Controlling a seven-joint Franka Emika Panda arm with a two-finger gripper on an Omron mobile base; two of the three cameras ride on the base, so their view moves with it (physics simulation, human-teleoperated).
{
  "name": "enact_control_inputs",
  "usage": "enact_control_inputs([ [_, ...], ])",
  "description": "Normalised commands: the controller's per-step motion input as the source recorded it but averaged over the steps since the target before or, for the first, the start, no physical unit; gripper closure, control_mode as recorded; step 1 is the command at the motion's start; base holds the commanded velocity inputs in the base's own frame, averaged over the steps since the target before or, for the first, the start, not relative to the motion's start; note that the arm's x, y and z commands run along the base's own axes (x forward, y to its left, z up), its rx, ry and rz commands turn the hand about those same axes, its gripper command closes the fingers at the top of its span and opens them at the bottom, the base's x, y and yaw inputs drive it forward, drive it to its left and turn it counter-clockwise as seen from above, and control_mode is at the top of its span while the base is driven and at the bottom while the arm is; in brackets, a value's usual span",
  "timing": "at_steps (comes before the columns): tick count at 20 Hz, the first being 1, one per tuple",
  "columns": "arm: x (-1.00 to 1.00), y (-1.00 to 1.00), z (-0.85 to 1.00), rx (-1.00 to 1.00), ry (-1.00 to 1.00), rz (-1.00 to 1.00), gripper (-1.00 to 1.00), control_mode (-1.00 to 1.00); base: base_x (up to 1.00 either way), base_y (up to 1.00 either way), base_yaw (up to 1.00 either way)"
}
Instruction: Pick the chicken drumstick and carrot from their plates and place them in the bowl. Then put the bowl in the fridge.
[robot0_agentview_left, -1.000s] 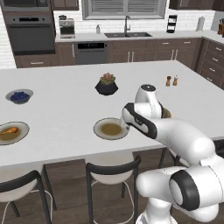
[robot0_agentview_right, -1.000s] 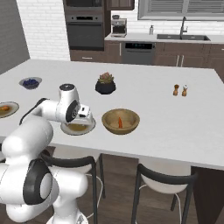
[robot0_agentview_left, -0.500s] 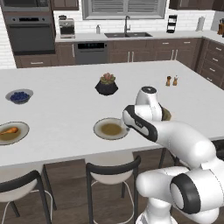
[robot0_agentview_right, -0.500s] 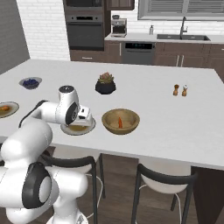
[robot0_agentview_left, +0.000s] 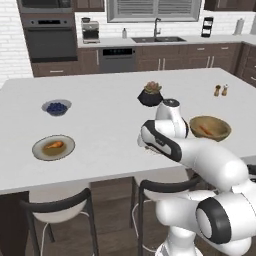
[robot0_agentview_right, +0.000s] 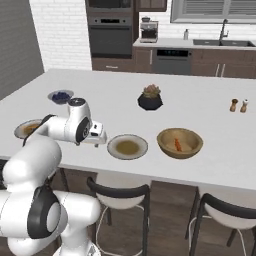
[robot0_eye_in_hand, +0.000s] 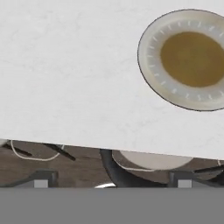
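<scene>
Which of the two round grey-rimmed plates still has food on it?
The far-left plate, holding the orange-brown drumstick; the plate beside the wooden bowl is bare.

Plate (robot0_eye_in_hand: 188, 59) cropped at right edge

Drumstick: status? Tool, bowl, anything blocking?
Tool open, empty, beside the emptied plate. Carrot in bowl; drumstick on far plate. Nothing between them.

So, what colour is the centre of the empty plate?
Olive-brown, inside a pale grey rim; the plate shows best in the hand view.
</scene>
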Motion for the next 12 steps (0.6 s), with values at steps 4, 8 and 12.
enact_control_inputs([
  [4, 0.00, 0.00, 0.00, 0.00, 0.00, 0.00, -1.00, 1.00, 0.34, 0.59, 0.00],
  [8, 0.13, -0.02, 0.00, 0.00, 0.00, 0.00, -1.00, -1.00, 0.64, -0.02, 0.00],
  [12, 0.14, -0.02, 0.00, 0.00, 0.00, 0.00, -1.00, -1.00, 0.00, 0.00, 0.00],
])
